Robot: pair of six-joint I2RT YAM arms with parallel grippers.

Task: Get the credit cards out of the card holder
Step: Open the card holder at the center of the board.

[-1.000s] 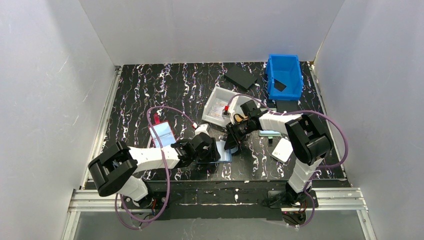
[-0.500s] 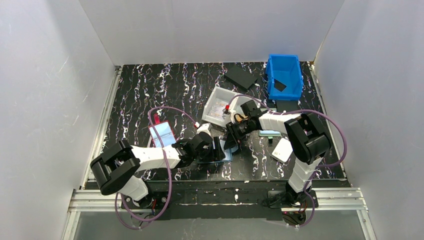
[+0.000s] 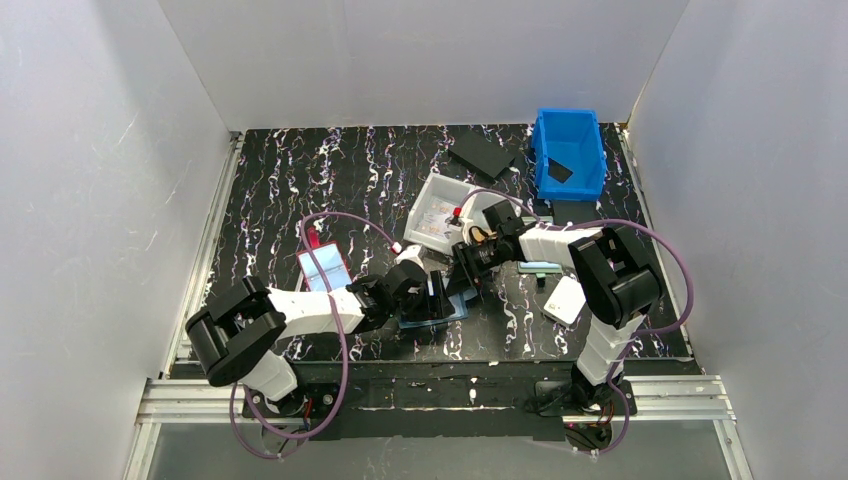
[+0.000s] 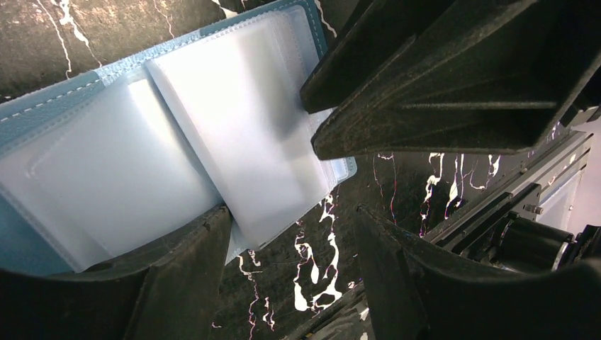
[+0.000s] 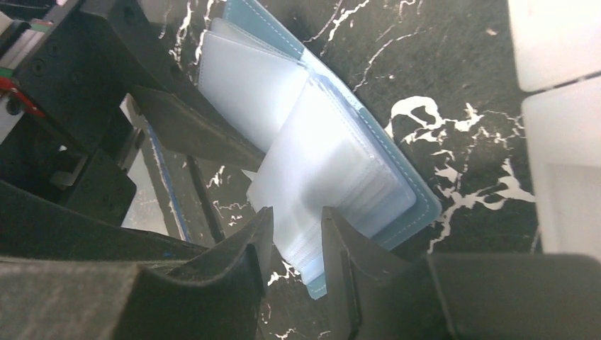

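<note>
Light-blue card holder (image 4: 177,142) lying open on table (image 4: 106,21); left end effector (image 4: 290,219) hovering over it with fingers apart; right end effector (image 5: 294,219) sitting narrowly gapped at its clear pockets, grip impossible to tell.

Two robot arms stand here, the left arm (image 3: 300,308) and the right arm (image 3: 555,243), with one open light-blue card holder (image 4: 234,127), one red-edged holder (image 3: 325,268), one teal holder (image 3: 540,267), one white tray (image 3: 420,208), one blue bin (image 3: 568,116), one white flat packet (image 3: 565,298) and at least two black flat sheets (image 3: 483,152) (image 3: 556,172).
</note>
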